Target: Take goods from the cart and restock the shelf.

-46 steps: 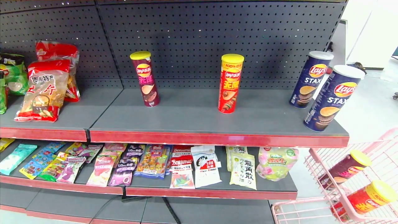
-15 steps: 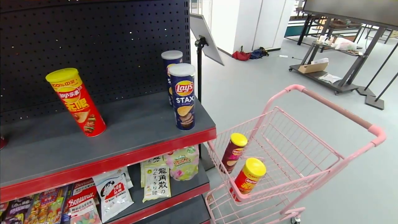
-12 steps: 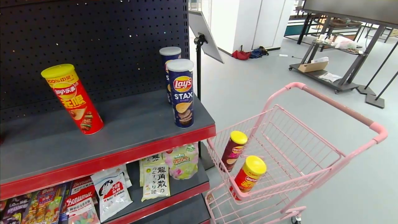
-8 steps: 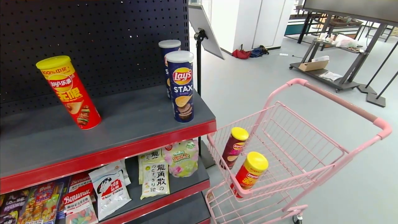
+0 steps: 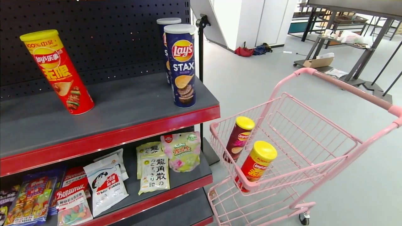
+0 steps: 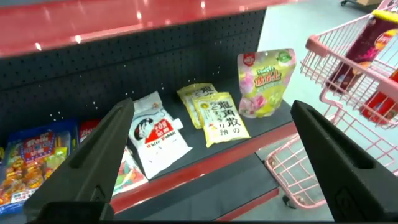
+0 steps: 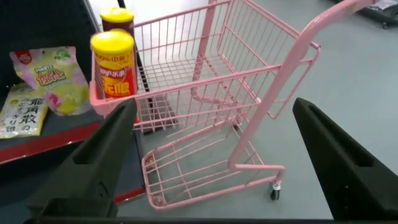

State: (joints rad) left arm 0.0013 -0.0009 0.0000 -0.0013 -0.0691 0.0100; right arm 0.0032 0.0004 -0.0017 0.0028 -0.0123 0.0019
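- The red can (image 5: 256, 164) is in the cart (image 5: 345, 88). It leans on the cart's front corner, and its yellow lid pokes up over the rim.
- The dark can (image 5: 238, 138) is in the cart too, just behind the red can, leaning on the same side wall.
- The shelf (image 5: 132, 100) ends right beside the cart. Two blue cans (image 5: 182, 66) stand on it at the end near the cart. A matching can (image 5: 56, 72) stands on it farther from the cart.
- The right gripper (image 7: 214, 109) hangs near the cart's front, on the red can's side. Its jaws are wide and hold nothing.
- The left gripper (image 6: 211, 112) faces the bags (image 6: 214, 115) on the low shelf beside the cart. Its jaws are wide and hold nothing too.
- I think this is the start of the picking step, since both cans sit in the cart and no can is picked yet.
- Next, I think the right gripper needs to go to the red can, put its jaws around the can below the lid, and squeeze.
- Then it needs to lift the can straight up, so it does not bump the cart's wires.
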